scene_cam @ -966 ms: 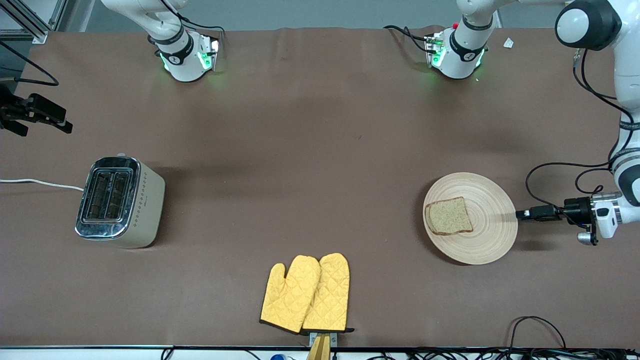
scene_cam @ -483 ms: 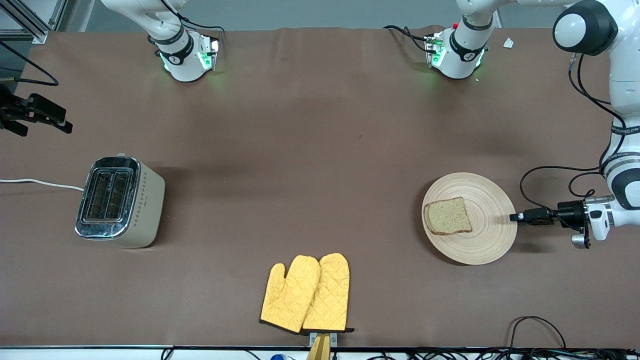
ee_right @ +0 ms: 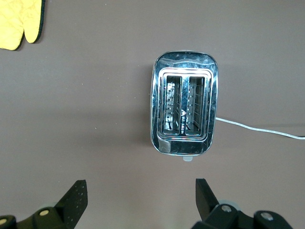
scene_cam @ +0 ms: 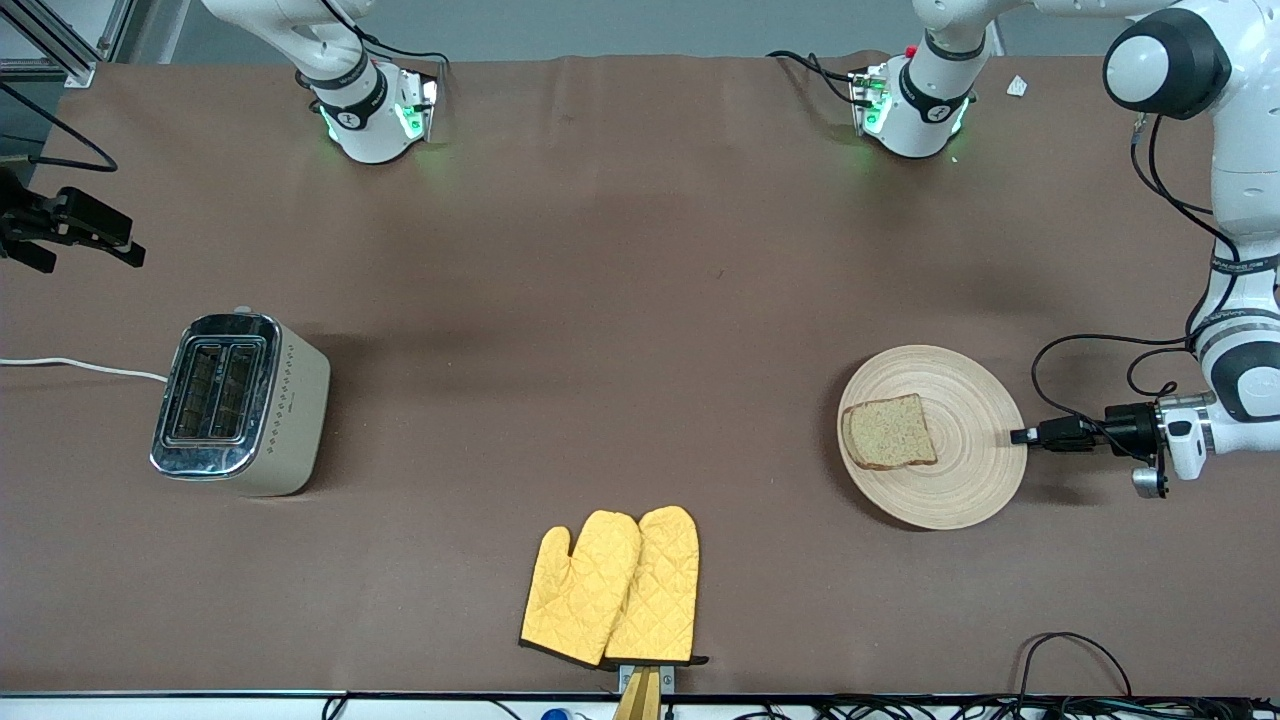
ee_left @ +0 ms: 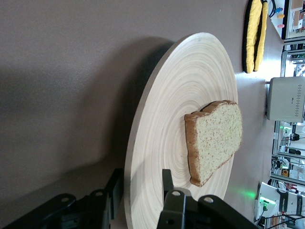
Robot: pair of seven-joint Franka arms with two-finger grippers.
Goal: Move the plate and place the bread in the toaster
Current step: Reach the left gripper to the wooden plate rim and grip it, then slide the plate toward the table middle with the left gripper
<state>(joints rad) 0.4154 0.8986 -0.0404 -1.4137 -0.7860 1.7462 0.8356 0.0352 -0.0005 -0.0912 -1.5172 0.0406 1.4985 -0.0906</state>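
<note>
One stiff, light-looking plate suits our rim pinch: left gripper straddles its edge, jaws not visibly clamped; loose bread may slide; right gripper waits spread over toaster.

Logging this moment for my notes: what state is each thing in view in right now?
plate: flat on the table, rim between the left tool's jaws
bread: lying flat on the plate
toaster: upright, both slots empty
oven mitts: flat, side by side
left tool: at the plate's rim, jaws around it
right tool: open, waiting above the toaster
</note>
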